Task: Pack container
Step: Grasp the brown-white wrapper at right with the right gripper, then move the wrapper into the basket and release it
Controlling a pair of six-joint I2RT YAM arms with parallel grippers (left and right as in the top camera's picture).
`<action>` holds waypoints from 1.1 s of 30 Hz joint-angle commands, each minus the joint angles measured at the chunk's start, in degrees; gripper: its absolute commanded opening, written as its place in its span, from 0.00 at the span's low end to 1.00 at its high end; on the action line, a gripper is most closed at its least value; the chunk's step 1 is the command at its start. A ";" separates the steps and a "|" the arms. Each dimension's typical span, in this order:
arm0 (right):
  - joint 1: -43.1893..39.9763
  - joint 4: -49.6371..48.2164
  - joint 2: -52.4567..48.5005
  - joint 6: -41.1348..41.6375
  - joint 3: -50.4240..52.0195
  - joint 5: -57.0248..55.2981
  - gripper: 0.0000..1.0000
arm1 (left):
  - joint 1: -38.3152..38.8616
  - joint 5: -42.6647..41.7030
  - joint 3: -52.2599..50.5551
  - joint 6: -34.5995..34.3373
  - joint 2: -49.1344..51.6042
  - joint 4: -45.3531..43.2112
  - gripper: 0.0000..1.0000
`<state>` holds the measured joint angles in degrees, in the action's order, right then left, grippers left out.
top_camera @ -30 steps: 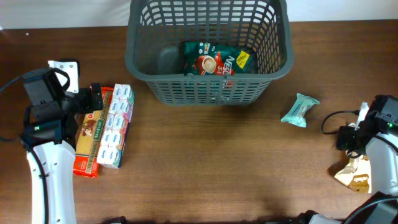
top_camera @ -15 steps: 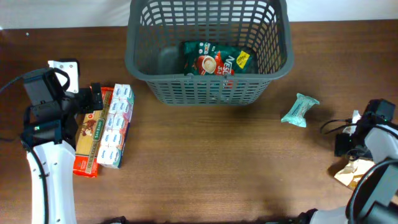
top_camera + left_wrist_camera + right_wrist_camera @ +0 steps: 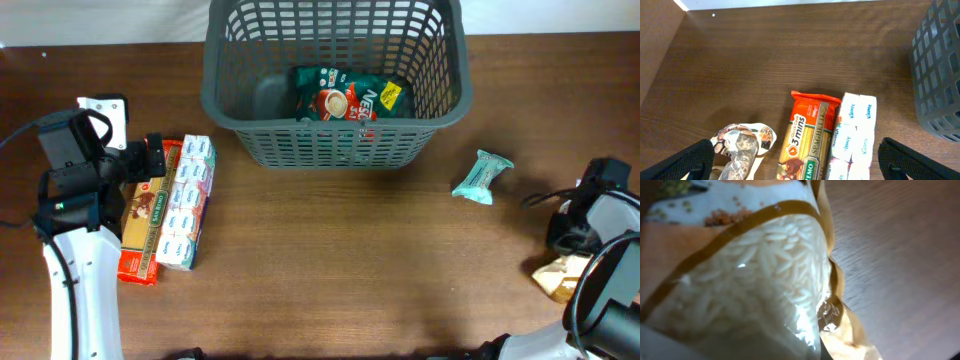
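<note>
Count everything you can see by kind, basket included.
Basket: 1
Coffee pack: 1
Spaghetti pack: 1
Tissue pack: 1
Teal pack: 1
Rice bag: 1
Crumpled bag: 1
Total: 7

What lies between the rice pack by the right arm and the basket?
A small teal packet lies on the table, roughly on the straight line from the rice pack to the container. Nothing else shows on that path, though the container's near wall would also need clearing.
</note>
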<state>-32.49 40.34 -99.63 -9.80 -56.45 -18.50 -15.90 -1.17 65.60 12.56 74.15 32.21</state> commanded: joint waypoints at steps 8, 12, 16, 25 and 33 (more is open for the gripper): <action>4.50 25.00 3.30 10.10 -47.28 28.48 0.04 | -0.31 -0.81 0.92 -0.52 0.17 0.00 0.99; 11.50 29.14 3.30 7.96 -64.70 32.28 0.04 | -0.31 -0.81 0.92 -0.52 0.15 0.00 0.99; 25.44 29.35 3.30 -2.08 -76.24 32.92 0.04 | -0.31 -0.81 0.92 -0.52 0.17 0.00 0.99; 51.17 19.26 -3.65 -23.37 -77.81 27.74 0.04 | -0.31 -0.81 0.92 -0.52 0.17 0.00 0.99; 53.48 12.76 -19.39 -24.02 -77.81 24.24 0.04 | -0.31 -0.79 0.92 -0.52 0.17 0.00 0.99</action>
<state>21.06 53.63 -114.08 -32.23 -133.45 8.12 -15.90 -1.34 65.60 12.56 74.15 32.23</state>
